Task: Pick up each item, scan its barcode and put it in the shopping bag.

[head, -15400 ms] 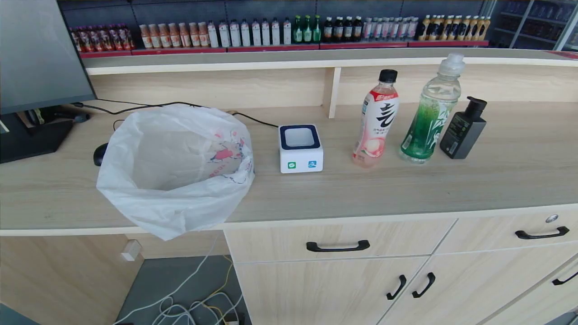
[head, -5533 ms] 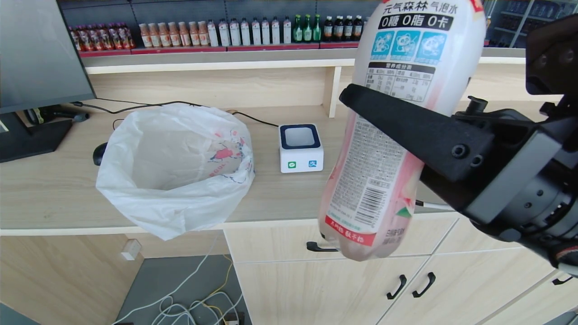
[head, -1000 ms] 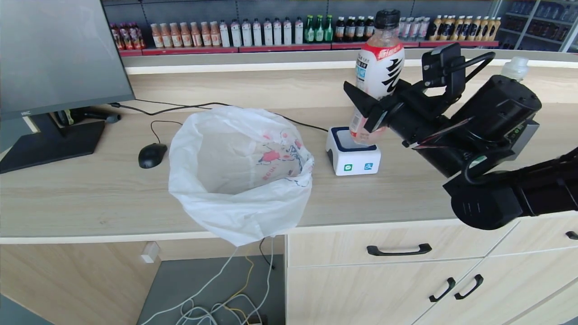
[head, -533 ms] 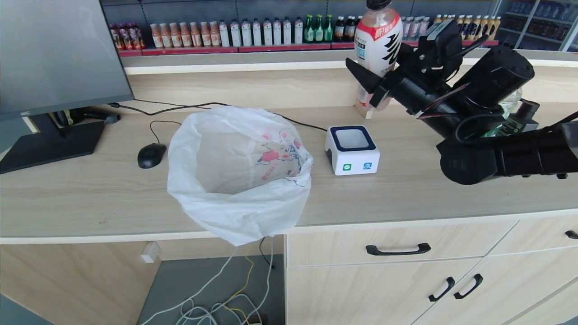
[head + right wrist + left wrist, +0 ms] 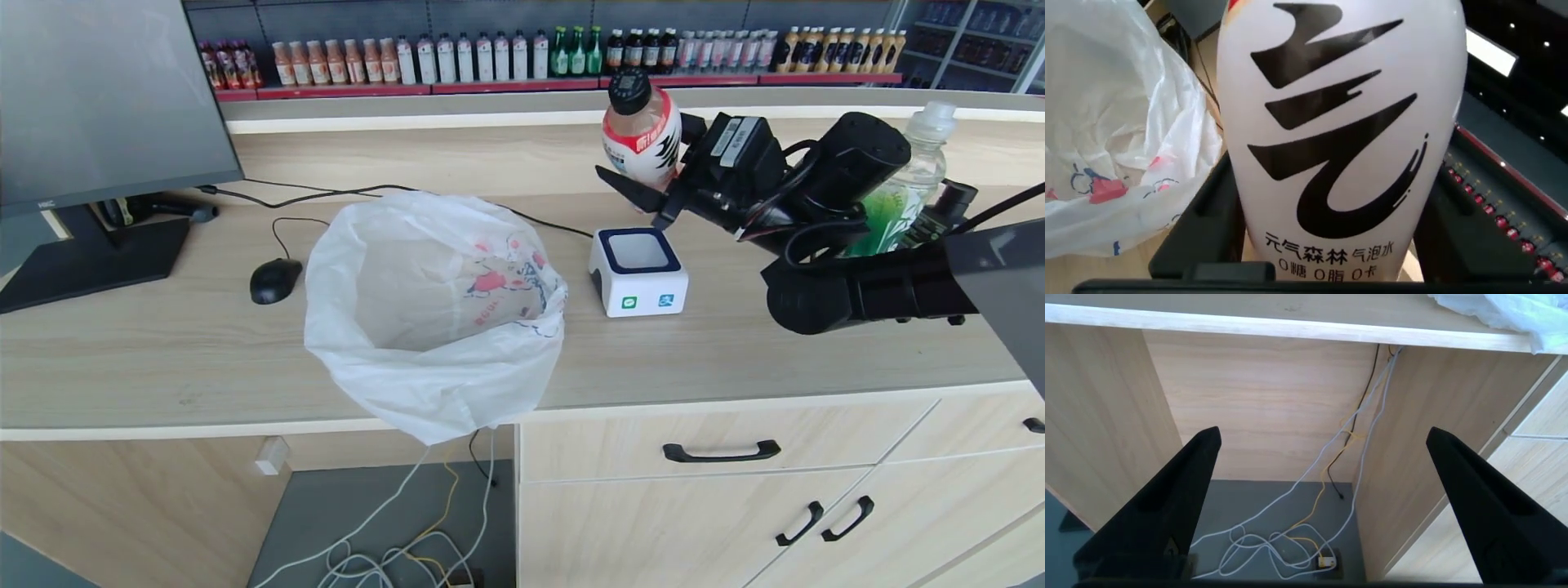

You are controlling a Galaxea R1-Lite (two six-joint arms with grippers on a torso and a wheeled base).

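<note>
While the right gripper point(image 5: 647, 173) clamps its jaws around the body of the peach drink bottle point(image 5: 642, 131), the bottle hangs in the air, tilted with its black cap uppermost. It is over the back of the counter point(image 5: 735, 343), just behind the white scanner point(image 5: 638, 273). On the robot's left of the scanner sits the shopping bag point(image 5: 433, 302), mouth gaping, its bottom sagging over the counter's front edge. A green bottle point(image 5: 894, 196) and a black pump bottle point(image 5: 947, 208) stand upright behind the right arm. In front of the counter, the left gripper point(image 5: 1323, 434) has its jaws spread wide with nothing between them, facing a tangle of cables point(image 5: 1315, 531) on the floor.
</note>
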